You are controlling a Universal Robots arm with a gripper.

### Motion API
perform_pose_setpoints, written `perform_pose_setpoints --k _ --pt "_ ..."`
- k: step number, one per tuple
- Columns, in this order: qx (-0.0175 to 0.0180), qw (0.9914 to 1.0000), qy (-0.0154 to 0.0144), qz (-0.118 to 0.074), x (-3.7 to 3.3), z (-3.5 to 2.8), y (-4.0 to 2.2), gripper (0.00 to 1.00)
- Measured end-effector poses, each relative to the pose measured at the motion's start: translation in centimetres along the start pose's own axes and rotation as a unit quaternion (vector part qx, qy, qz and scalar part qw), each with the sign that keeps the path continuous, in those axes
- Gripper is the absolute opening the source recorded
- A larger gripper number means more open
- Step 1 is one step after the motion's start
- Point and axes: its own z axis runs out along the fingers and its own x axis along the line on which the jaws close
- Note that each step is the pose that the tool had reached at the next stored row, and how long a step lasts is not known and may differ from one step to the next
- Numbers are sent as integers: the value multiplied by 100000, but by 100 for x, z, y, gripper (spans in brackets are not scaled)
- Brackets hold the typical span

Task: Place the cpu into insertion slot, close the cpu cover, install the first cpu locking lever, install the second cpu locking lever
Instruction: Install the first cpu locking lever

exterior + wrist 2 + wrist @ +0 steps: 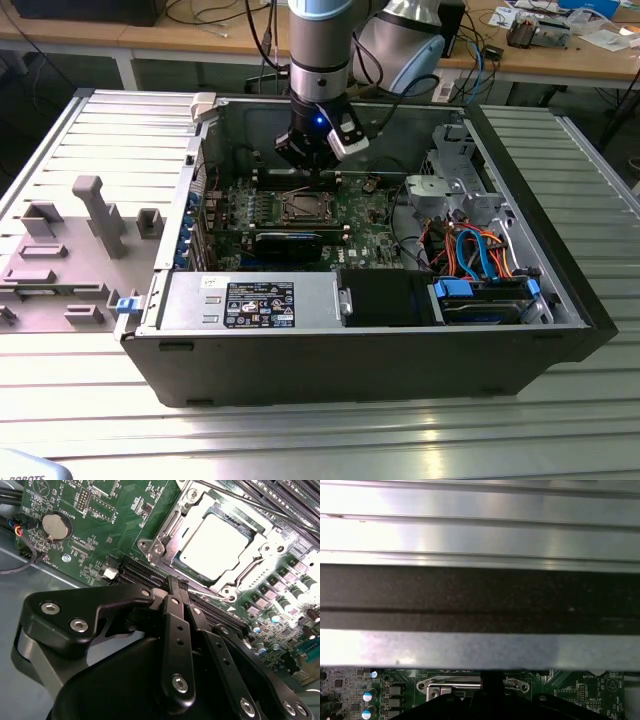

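The cpu (212, 542) lies flat in the insertion slot (303, 207), its dull silver top showing through the window of the cpu cover (252, 562), which is folded down over it. One thin locking lever (240, 497) runs along the far side of the socket. Another thin lever (212, 595) lies along the near side. My gripper (177, 585) is shut, its tips just at that near lever by the socket's edge; whether they touch it I cannot tell. In the exterior view the gripper (318, 172) hangs over the socket's back edge. The cover's rim (450, 684) also shows in the first wrist view.
The green motherboard (100, 530) sits inside an open computer case (560, 270). A coin battery (56, 524) and long black memory slots (295, 505) flank the socket. A black card (288, 243), a power supply (250, 300), a drive cage (450, 190) and cables (470, 250) crowd around.
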Motion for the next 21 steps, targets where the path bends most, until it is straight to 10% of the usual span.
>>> perform_pose_setpoints --k 21 --pt "-498 99994 842 571 -35 86 -14 11"
